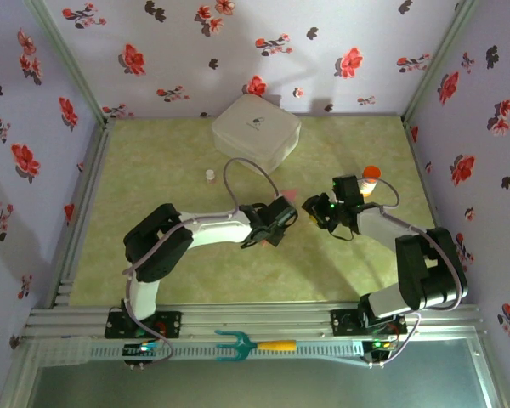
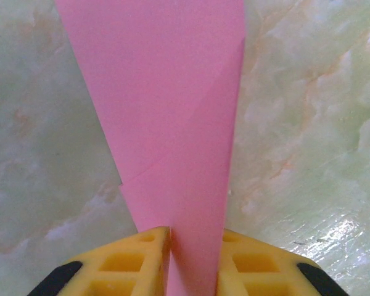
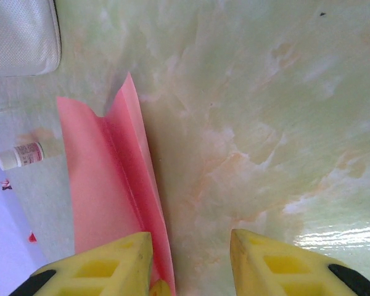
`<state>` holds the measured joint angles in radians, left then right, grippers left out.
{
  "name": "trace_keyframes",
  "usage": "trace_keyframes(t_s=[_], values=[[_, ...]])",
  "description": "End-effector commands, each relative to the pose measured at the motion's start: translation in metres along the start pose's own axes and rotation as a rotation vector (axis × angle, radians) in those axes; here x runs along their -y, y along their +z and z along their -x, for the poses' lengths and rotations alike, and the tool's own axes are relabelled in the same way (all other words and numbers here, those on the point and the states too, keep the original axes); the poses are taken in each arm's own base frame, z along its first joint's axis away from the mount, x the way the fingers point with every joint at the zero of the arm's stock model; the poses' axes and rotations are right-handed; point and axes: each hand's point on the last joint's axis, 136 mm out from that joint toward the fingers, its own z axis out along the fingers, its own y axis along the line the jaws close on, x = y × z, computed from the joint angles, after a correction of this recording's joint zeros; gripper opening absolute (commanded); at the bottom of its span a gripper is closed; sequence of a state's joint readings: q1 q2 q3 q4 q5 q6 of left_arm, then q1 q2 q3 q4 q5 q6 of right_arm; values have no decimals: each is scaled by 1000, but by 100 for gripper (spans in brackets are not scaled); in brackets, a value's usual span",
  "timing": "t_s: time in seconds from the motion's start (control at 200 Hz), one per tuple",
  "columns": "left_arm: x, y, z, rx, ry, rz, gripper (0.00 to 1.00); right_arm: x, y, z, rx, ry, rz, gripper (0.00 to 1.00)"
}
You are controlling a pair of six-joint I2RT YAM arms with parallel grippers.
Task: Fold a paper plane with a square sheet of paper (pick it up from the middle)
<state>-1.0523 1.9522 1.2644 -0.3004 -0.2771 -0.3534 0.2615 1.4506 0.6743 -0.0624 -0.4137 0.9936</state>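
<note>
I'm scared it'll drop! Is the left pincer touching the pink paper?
Touching. The left wrist view shows the pink paper squeezed between the left pincer's yellow fingers, no gap either side.

Black-and-white arms (image 1: 212, 228), yellow claw fingers (image 2: 135, 265)

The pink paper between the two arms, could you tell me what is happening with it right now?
The arms appear to be partway through folding a paper plane at the middle of the green table. The left pincer is shut on the pink paper, which carries diagonal creases and narrows towards the fingers. The right pincer stands open, with a folded edge of the paper beside one finger but not pinched. The white box sits at the back, apart from both arms.
</note>
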Motion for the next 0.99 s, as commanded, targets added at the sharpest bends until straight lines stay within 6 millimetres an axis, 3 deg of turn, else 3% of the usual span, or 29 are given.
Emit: trace_keyframes(t_s=[0.0,0.875,0.99], values=[[1,5,-2,-22,-30,-15,25,-3,-5,7,28,-24,-9,39],[-7,11,-4,-53,-90,-41,28,-3,7,3,-11,2,18,40],[-4,7,-1,-33,-83,-67,28,-15,10,0,-38,1,89,40]])
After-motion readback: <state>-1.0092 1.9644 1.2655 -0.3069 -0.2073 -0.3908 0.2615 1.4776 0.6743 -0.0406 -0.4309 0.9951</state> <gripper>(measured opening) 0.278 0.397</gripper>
